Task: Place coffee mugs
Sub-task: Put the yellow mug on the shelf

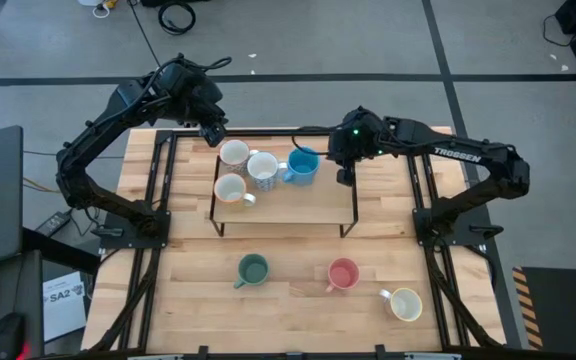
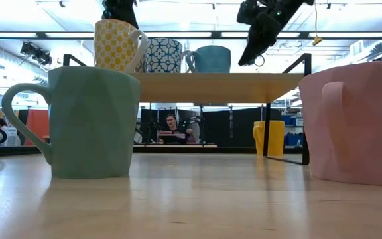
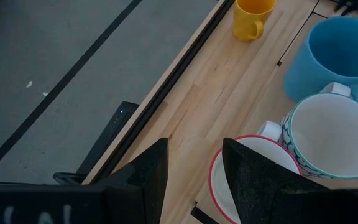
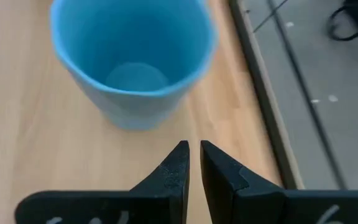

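Note:
A low wooden shelf [image 1: 298, 208] holds several coffee mugs: a red-rimmed white one [image 1: 233, 152], a patterned one [image 1: 263, 167], a blue one [image 1: 303, 165] and a yellow-checked one [image 1: 231, 189]. My left gripper [image 1: 211, 132] hovers open over the shelf's far left corner. In the left wrist view its fingers stand by the red-rimmed mug [image 3: 229, 186]; whether they touch it I cannot tell. My right gripper [image 4: 194, 165] is shut with nothing in it, just right of the blue mug [image 4: 132, 56]. Green [image 1: 253, 269], pink [image 1: 342, 274] and cream [image 1: 405, 303] mugs stand on the table in front.
A yellow mug [image 3: 252, 15] stands on the table behind the shelf, seen under it in the low view [image 2: 269, 137]. The shelf's black frame legs [image 1: 350, 225] stand at its corners. The shelf's right half is bare wood. A person [image 2: 171, 126] sits in the room beyond.

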Action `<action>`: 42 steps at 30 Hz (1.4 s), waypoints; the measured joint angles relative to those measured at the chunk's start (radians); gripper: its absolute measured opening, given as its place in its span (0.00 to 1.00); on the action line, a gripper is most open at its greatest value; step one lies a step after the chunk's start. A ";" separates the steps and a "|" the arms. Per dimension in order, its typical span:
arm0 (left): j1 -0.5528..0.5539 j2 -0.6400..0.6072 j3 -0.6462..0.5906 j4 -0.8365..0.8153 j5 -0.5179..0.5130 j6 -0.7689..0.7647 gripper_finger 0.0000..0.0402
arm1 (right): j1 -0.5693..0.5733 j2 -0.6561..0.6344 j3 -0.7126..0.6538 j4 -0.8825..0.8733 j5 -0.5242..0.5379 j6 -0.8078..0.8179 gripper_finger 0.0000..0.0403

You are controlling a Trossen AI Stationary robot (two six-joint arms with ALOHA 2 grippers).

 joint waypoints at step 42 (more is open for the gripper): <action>0.000 0.000 0.000 0.000 0.000 0.000 0.39 | -0.563 0.267 0.002 -0.173 0.038 0.275 0.42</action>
